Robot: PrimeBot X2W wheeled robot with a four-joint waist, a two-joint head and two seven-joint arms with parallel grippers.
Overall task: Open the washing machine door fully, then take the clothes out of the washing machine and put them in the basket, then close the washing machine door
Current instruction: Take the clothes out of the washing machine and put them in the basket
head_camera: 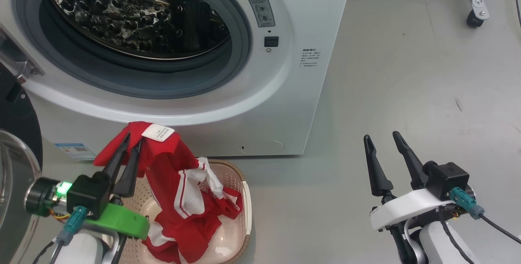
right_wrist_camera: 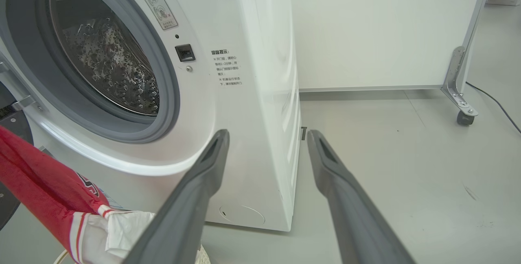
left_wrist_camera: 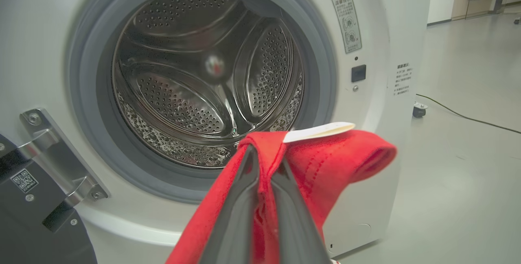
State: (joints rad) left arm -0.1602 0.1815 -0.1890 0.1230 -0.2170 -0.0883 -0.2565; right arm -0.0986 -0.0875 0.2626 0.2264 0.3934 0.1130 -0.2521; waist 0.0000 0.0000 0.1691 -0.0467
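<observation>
Grey floor point(head_camera: 407, 73) spread around the white washing machine point(head_camera: 285, 105), with the washing machine door point(head_camera: 16, 134) swung open at the left. The left gripper point(head_camera: 134, 139) was clamped on the red clothes point(head_camera: 183, 199), holding their top above the basket point(head_camera: 246, 203) while the rest lay inside it; the right gripper point(head_camera: 380, 134) hovered well aside, fingers spread wide

The left gripper point(left_wrist_camera: 264, 156) pinches the red clothes point(left_wrist_camera: 325, 162) in front of the washing machine point(left_wrist_camera: 382, 24), whose shiny drum point(left_wrist_camera: 203, 77) is open.
</observation>
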